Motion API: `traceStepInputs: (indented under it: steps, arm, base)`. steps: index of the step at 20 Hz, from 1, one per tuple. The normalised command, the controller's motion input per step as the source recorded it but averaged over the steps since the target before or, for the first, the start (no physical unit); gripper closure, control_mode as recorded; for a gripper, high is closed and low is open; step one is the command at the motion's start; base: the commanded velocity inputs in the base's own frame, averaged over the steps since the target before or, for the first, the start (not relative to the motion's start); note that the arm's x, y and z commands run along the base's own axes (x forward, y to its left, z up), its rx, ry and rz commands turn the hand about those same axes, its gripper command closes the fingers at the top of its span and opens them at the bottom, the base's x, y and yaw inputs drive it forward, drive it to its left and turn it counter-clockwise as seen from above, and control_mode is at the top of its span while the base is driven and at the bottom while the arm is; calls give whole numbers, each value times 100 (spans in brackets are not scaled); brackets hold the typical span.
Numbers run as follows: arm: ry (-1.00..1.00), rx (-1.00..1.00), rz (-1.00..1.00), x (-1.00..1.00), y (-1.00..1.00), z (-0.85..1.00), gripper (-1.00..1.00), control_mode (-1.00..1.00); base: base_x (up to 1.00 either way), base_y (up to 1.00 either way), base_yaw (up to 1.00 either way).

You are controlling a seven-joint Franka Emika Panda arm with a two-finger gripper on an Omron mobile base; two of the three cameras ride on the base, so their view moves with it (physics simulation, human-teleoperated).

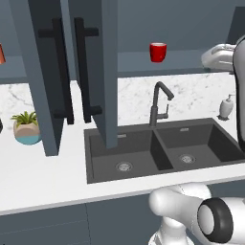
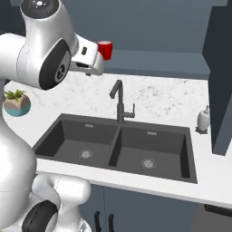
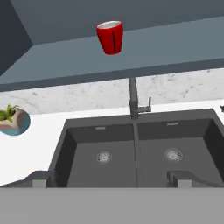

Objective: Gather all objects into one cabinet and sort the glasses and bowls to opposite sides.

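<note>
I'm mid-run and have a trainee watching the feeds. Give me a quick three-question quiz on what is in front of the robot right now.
1. True or false: the red cup stands upright on the open cabinet's shelf above the sink.
2. On which side of the faucet, in the left base view, is the potted plant?
A) left
B) right
C) directly behind it
3. Fill in: the pincer is ____ and holds nothing.

Key: 1 true; 2 A; 3 open
</note>
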Motion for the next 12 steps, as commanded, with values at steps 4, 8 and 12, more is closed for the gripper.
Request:
traceStepInputs:
  steps: [4, 8, 12]
  arm:
    - [10, 40, 0, 62, -9, 14, -100, -100]
    - [12, 29, 7, 73, -3, 2, -100, -100]
    - [8, 2, 16, 72, 6, -2, -100, -100]
  base:
    - [0, 0, 0]
    - [0, 0, 0]
    - [0, 0, 0]
